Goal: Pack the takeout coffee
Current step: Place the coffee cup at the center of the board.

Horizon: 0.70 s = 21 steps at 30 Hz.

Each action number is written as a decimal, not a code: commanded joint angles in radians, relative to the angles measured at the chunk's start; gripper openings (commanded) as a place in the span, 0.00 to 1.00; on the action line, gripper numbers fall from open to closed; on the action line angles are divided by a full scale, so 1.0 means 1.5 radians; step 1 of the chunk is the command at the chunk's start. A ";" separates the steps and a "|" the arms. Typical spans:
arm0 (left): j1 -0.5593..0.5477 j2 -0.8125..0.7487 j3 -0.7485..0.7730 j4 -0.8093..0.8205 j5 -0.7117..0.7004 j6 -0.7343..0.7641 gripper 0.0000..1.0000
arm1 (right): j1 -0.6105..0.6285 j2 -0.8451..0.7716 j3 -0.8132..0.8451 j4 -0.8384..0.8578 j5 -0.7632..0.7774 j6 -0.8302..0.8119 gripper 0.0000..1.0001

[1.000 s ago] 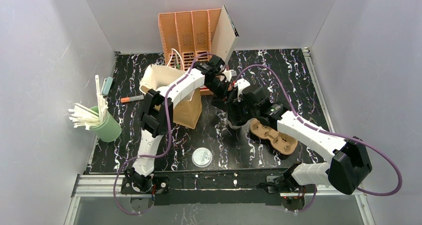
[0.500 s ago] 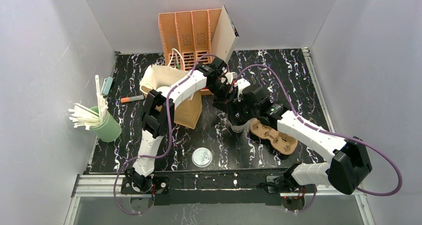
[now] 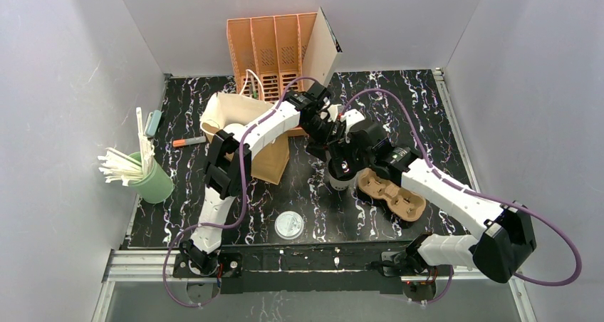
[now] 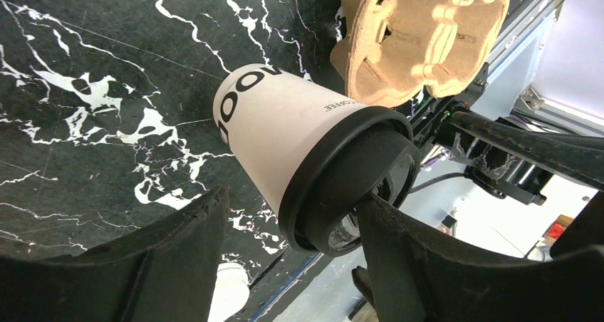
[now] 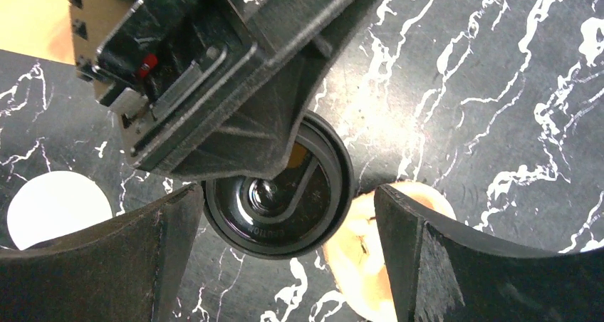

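The takeout coffee, a white paper cup [image 4: 285, 122] with a black lid [image 4: 349, 187], stands on the black marbled table [image 3: 399, 115] beside a cardboard cup carrier [image 3: 390, 194]. My left gripper [image 4: 288, 208] is open around its top. One of its fingers [image 4: 399, 251] touches the lid, while the other stands apart from the cup wall. From above, my right gripper [image 5: 288, 194] is open wide over the lid [image 5: 285, 208]. Its one finger is close to the lid's edge and the other hangs over the carrier [image 5: 363, 251]. In the top view the cup [image 3: 340, 178] shows only partly under both wrists.
A brown paper bag [image 3: 246, 133] stands open left of the grippers. An orange file rack [image 3: 274, 48] is at the back. A flat white lid [image 3: 289, 224] lies near the front edge. A green cup of straws [image 3: 151, 183] and a marker [image 3: 189, 142] are at the left.
My left jaws have narrowed a little around the cup's top. The right wrist has shifted slightly above the cup. The cup stays next to the carrier.
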 commanded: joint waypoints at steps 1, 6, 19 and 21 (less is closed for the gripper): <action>-0.004 -0.014 0.033 -0.039 -0.030 -0.006 0.65 | -0.003 -0.018 0.041 -0.048 0.025 0.012 0.98; -0.004 -0.015 0.063 -0.050 -0.027 -0.007 0.67 | -0.003 -0.036 0.035 -0.079 0.002 0.034 0.98; 0.015 -0.040 0.141 -0.038 -0.029 -0.049 0.68 | -0.003 -0.044 0.071 -0.088 -0.031 -0.025 0.98; 0.022 -0.044 0.173 -0.049 -0.041 -0.057 0.67 | -0.003 -0.057 0.064 -0.067 -0.069 -0.075 0.98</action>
